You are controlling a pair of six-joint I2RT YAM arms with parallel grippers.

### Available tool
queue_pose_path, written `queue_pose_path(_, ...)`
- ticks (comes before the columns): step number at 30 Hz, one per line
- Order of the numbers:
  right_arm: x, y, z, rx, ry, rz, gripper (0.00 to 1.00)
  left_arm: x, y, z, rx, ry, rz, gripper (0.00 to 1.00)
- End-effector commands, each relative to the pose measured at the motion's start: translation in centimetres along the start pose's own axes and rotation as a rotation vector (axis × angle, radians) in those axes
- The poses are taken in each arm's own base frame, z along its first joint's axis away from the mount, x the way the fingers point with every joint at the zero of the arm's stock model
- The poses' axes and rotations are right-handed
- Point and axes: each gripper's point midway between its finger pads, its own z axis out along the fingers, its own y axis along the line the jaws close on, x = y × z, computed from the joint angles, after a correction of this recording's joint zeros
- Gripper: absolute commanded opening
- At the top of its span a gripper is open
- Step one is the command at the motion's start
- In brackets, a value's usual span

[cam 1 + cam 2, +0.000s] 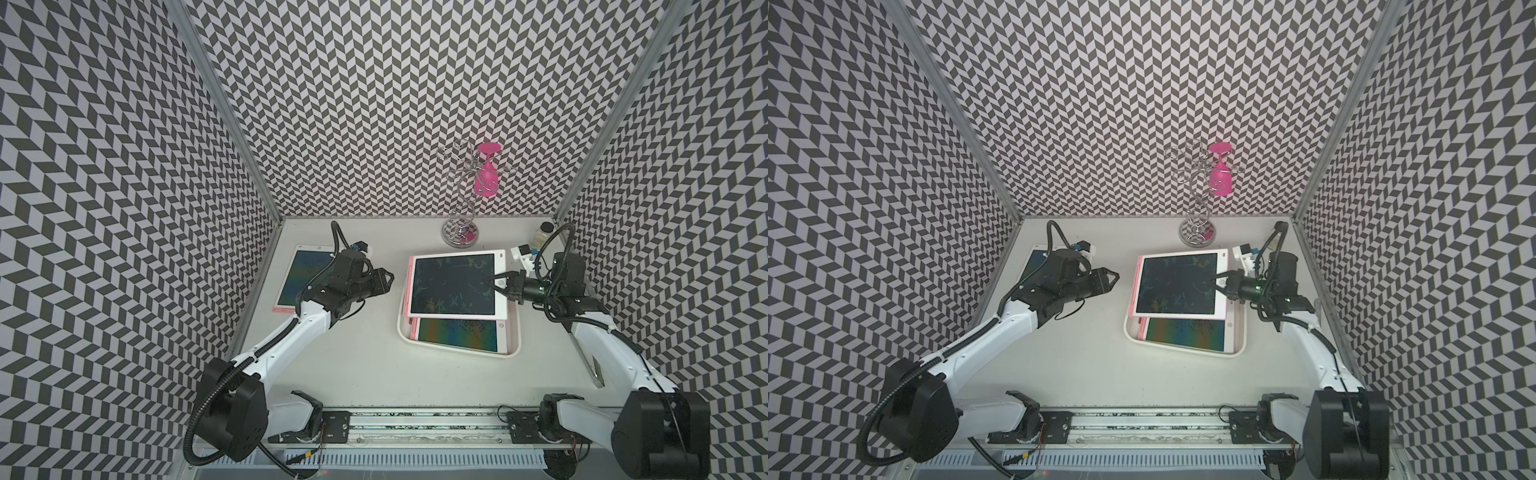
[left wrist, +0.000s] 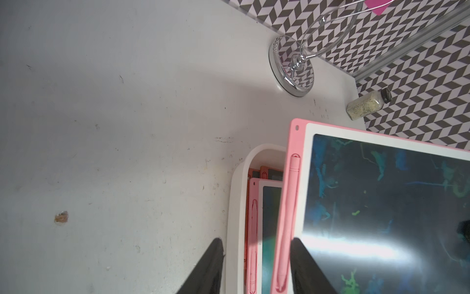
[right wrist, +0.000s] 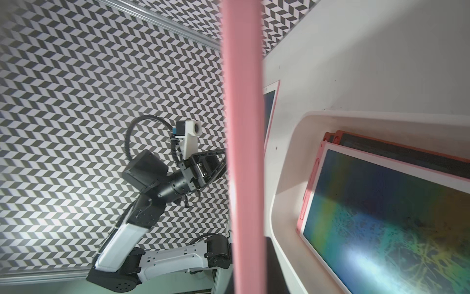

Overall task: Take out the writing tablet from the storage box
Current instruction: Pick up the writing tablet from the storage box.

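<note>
Storage box (image 1: 514, 332), right of table centre, second tablet (image 1: 457, 334) flat inside; writing tablet (image 1: 453, 286) raised over the box's far half, right gripper (image 1: 494, 284) clamped on its right edge; left gripper (image 1: 390, 281) parted, empty, beside its left edge. Step: lift-out; next, clear the rim, set down on the table

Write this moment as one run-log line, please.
right end effector: shut on writing tablet, held above storage box | left end effector: open, near its pink edge
</note>
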Motion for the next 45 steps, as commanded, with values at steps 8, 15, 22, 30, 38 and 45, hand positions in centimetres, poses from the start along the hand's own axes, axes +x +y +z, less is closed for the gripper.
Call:
queue_pose_path(8,-1.2,3.1,0.0,-0.12,0.013,-0.071,0.08,-0.3,-1.7,-0.8,0.222,-0.032,0.008,0.52)
queue_pose_path(15,-1.2,3.7,0.9,-0.139,0.024,-0.072,0.08,-0.2,-2.9,-0.9,0.305,-0.03,0.012,0.56)
queue_pose_path(22,-0.5,4.8,2.2,-0.181,0.062,-0.07,0.08,0.3,-2.3,-0.6,0.295,-0.032,0.014,0.58)
queue_pose_path(30,0.1,5.1,3.5,-0.22,0.11,-0.06,0.08,1.1,-2.6,-0.1,0.377,-0.005,0.005,0.59)
queue_pose_path(38,0.4,3.3,4.9,-0.239,0.148,-0.019,0.08,1.4,-4.3,-0.5,0.502,0.016,0.009,0.58)
queue_pose_path(45,0.1,1.7,5.6,-0.217,0.148,-0.006,0.16,1.5,-4.9,-0.7,0.535,0.03,0.024,0.38)
